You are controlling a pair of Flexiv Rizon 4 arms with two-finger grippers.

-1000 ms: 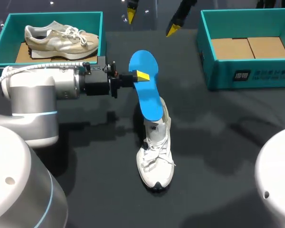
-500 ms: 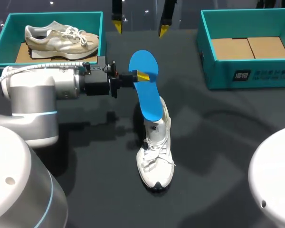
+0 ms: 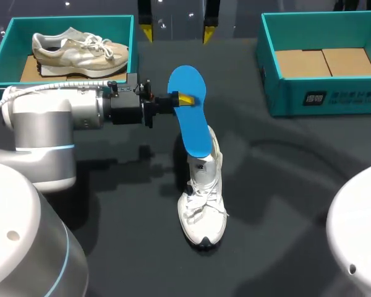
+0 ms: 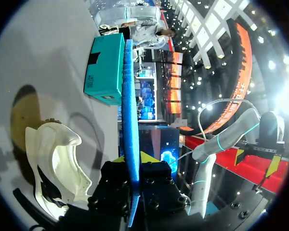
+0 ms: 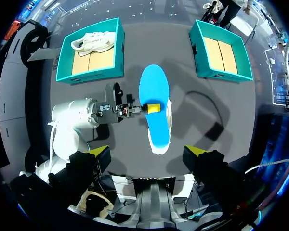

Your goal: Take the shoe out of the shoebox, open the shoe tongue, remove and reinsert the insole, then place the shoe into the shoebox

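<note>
Spreading flat and matte, the dark table (image 3: 297,185) carries two teal shoeboxes with rigid walls and brown cardboard floors. The left shoebox (image 3: 6,49) sits at the far left corner and the right shoebox (image 3: 324,96) at the far right corner. The silver left arm (image 3: 62,114) lies level above the table's left half. A beige sneaker (image 3: 80,49) lies on its side in the left shoebox. The white shoe (image 3: 203,210), laced and soft-sided, stands near the table's middle with its toe toward the near edge.

The blue insole (image 3: 191,117), smooth foam with rounded ends, is held level above the shoe's heel, clear of the collar. The left gripper (image 3: 184,99) is clamped on its side. The left wrist view shows the insole edge-on as a thin strip between the two fingers, with the shoe's open mouth beside and below. The right wrist view looks straight down on both boxes.

The right gripper (image 3: 177,31) hangs above the far edge, fingers spread wide and holding nothing.
</note>
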